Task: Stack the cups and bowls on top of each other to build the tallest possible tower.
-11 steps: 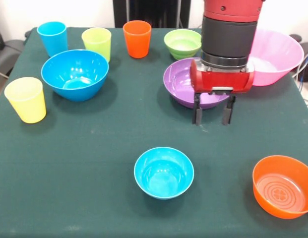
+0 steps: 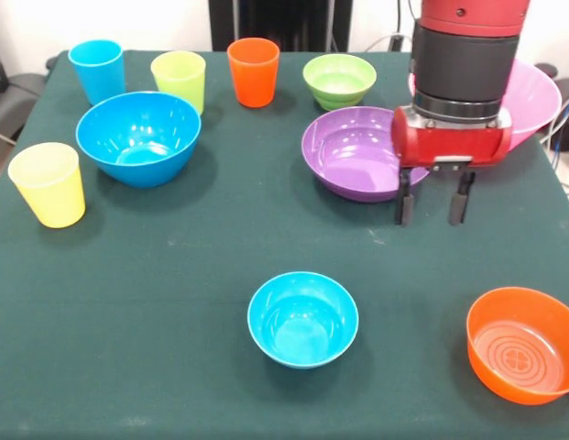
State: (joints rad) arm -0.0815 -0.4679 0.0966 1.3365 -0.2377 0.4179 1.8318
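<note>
Nothing is stacked; all pieces stand apart on the green cloth. Cups at the far left: blue (image 2: 97, 70), lime green (image 2: 179, 81), orange (image 2: 253, 71), and yellow (image 2: 48, 183) nearer at the left edge. Bowls: deep blue (image 2: 138, 137), small green (image 2: 339, 80), wide purple (image 2: 357, 152), large pink (image 2: 533, 101) partly hidden behind the arm, small light-blue (image 2: 302, 319) at near centre, orange (image 2: 524, 344) at near right. My gripper (image 2: 434, 209) hangs open and empty just right of the purple bowl's near rim, above the cloth.
The green table cloth (image 2: 174, 302) covers the whole table. The red and black arm (image 2: 463, 82) comes down at the far right and hides part of the pink bowl. Cables lie past the table's right edge.
</note>
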